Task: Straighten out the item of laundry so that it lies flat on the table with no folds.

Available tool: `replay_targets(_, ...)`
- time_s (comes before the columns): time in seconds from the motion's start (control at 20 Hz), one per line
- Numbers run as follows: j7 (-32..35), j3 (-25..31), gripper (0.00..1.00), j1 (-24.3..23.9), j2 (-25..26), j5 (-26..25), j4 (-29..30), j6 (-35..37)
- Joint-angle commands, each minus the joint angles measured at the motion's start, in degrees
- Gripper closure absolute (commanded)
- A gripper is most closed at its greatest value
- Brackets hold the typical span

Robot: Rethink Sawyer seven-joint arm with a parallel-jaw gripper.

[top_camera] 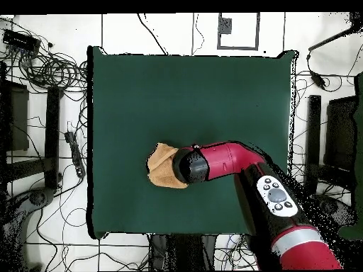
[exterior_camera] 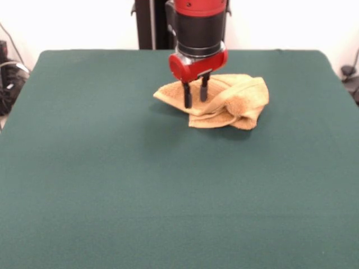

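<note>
The mustard-tan towel (exterior_camera: 238, 100) lies crumpled in a folded heap on the far right-of-centre part of the dark green table (exterior_camera: 112, 168). My gripper (exterior_camera: 195, 102) hangs straight down over the towel's left part. Its two black fingers are apart, with tips at or just above the cloth and nothing held between them. In the overhead view the towel (top_camera: 162, 167) shows at the table's (top_camera: 184, 92) lower left. The red arm's wrist (top_camera: 190, 165) covers the towel's right side and hides the fingers.
The robot's black pedestal (exterior_camera: 152, 25) stands behind the table's far edge. Cables and black stands (top_camera: 53, 134) lie on the floor round the table. The red arm (top_camera: 283, 205) reaches in from the lower right of the overhead view.
</note>
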Motion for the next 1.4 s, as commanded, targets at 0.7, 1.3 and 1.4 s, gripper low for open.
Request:
replay_targets(0.7, -1.88, 5.30, 0.00, 3.16, 3.66, -0.60, 1.79, 2.31)
replay_targets(1.3, -0.48, 3.63, 0.00, 5.67, 4.67, -1.96, 0.32, 1.69)
replay_targets(1.4, -0.13, 3.12, 0.00, 6.35, 4.80, -2.04, -0.19, 1.87)
